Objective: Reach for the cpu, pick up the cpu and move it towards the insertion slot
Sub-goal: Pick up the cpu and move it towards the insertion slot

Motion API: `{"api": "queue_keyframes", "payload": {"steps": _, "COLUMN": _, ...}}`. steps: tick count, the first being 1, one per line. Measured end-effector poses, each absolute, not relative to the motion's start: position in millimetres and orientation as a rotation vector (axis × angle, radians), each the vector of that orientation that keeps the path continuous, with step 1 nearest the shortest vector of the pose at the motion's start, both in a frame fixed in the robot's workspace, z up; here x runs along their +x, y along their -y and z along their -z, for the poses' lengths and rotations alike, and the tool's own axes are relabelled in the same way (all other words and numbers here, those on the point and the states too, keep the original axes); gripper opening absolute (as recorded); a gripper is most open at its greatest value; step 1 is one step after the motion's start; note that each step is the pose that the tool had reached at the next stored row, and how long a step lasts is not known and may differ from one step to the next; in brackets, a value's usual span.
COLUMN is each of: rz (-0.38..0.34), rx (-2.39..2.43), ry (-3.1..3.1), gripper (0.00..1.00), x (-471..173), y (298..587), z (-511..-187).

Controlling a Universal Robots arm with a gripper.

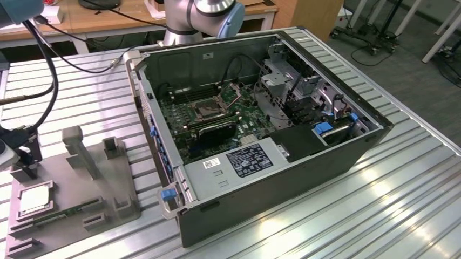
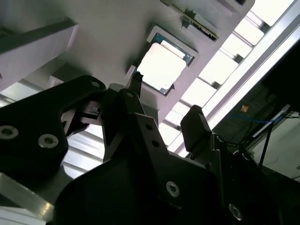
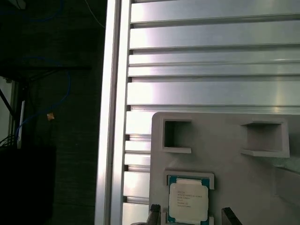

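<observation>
Lying in the grey tray (image 1: pixel 108 189), the cpu (image 1: pixel 34 200) sits below the hand (image 2: pixel 166 95).

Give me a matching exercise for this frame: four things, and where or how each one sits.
1 small square silvery cpu
2 square metal-framed insertion slot
3 long green memory stick
4 black gripper

A in the recess of the grey plastic tray
B fingers open, over the tray
C on the green motherboard
D standing on edge on the tray, beside the recess

Pairs: 1-A, 2-C, 3-D, 4-B
</observation>
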State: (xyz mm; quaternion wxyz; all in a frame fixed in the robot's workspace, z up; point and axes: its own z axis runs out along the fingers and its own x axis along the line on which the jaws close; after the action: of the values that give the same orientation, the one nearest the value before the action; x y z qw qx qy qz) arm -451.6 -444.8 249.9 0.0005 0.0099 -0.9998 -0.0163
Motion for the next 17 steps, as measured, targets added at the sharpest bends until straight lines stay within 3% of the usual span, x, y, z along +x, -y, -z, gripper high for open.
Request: {"api": "queue_keyframes", "payload": {"steps": 17, "rz": 0.051, "rx": 0.024, "ry": 3.142, "gripper": 0.62, "x": -451, "y": 449, "z": -228}}
